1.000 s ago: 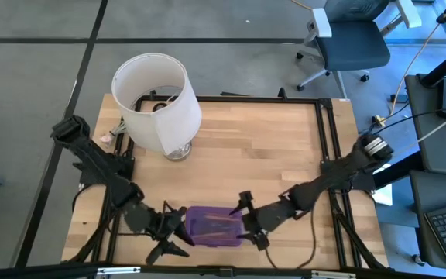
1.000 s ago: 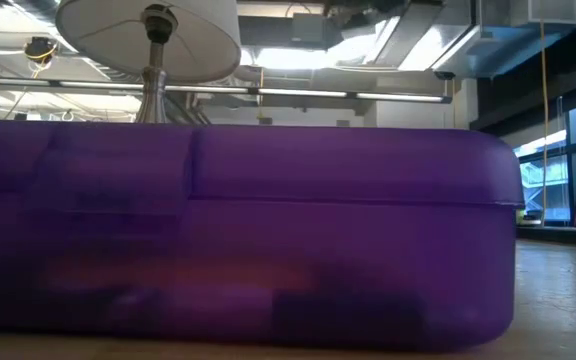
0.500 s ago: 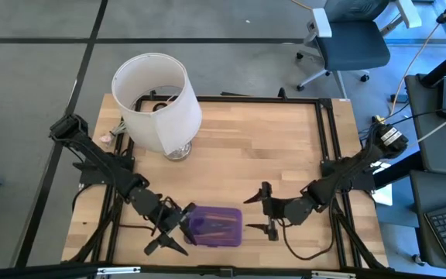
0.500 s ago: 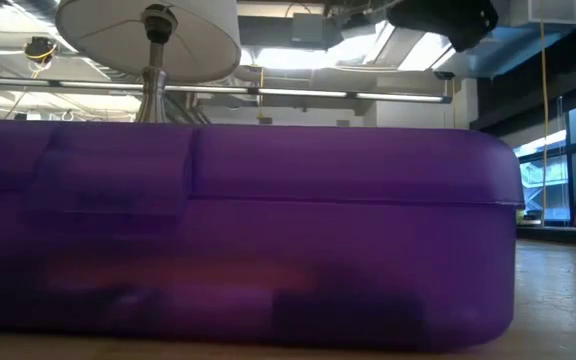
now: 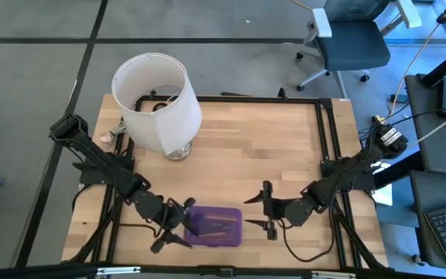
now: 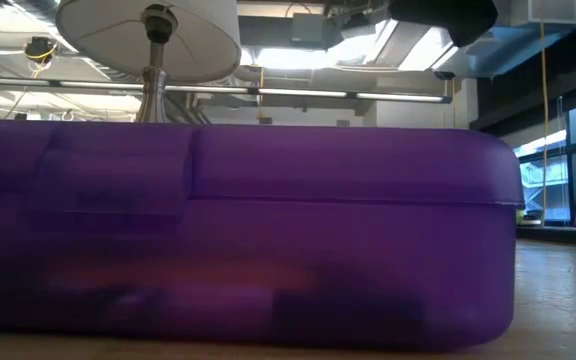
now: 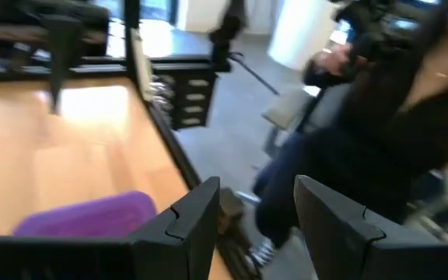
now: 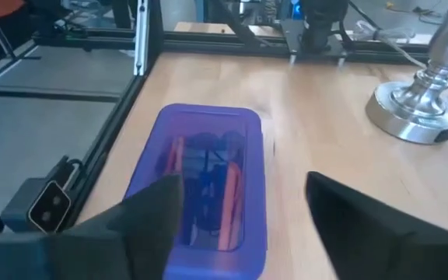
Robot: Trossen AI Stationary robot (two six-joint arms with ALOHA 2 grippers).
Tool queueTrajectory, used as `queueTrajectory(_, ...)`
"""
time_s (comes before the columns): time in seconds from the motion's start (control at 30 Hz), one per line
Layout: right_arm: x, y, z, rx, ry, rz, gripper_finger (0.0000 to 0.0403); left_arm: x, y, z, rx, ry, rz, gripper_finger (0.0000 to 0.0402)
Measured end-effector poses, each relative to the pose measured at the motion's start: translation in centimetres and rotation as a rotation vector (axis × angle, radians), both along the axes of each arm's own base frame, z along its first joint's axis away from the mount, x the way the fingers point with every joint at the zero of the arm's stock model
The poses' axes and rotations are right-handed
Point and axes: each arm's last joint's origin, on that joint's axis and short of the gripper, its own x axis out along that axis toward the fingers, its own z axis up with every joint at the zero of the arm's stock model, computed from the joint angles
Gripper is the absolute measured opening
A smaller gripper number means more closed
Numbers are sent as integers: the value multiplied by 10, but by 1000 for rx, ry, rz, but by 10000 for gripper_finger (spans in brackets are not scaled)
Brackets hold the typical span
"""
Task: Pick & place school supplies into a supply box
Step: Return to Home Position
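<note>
Fingers part open on left gripper (image 5: 183, 225) and spread wide on right gripper (image 5: 248, 213), both empty. Supply box (image 5: 215, 226) lies shut at lower centre of high view, between them, left gripper just beside it. Low view crops its left end; contents (image 8: 225, 190) only blurred red and dark streaks

the slim, matte black jointed left arm (image 5: 103, 167) had a boxy black block at its far end. the matching black right arm (image 5: 347, 174) wore a pale silver collar (image 5: 391, 138) at the end away from its gripper, and a thin black cable (image 5: 300, 256) looped from it. the left gripper (image 5: 178, 226) and right gripper (image 5: 260, 211) each carried two dark, wedge-shaped plastic fingers (image 7: 183, 225) with angular, stepped edges.
</note>
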Motion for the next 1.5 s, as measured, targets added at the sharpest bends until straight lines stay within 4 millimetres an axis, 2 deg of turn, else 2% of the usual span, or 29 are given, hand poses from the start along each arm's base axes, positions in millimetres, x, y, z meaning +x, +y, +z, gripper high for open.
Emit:
queueTrajectory(0.27, 0, 0, -1, -81, 8, 39, 150, 4, 8, 1, 71, -60, 311, 159)
queueTrajectory(0.43, -1, 0, 0, -127, 5, 61, 86, 4, 15, 2, 139, -77, 426, 131)
queueTrajectory(0.57, -5, -5, 2, -139, 45, 51, 47, -11, 27, 12, 194, -59, 484, 89)
queueTrajectory(0.7, -13, -12, 4, -144, 109, 54, 11, -34, 38, 30, 193, -88, 478, 52)
queueTrajectory(0.8, -20, -20, 13, -152, 127, 46, 8, -51, 52, 32, 179, -119, 488, 36)
queueTrajectory(0.9, -30, -30, 18, -139, 111, 37, 16, -67, 67, 17, 180, -124, 554, 27)
queueTrajectory(1.0, -45, -45, 14, -82, 88, 34, 13, -82, 77, 0, 136, -142, 595, 22)
queueTrajectory(1.27, -86, -80, -7, 63, -82, 6, 14, -116, 82, -23, 121, -207, 596, 21)
queueTrajectory(1.5, -100, -97, -20, 107, -128, -36, 5, -126, 80, -60, 25, -122, 501, 21)
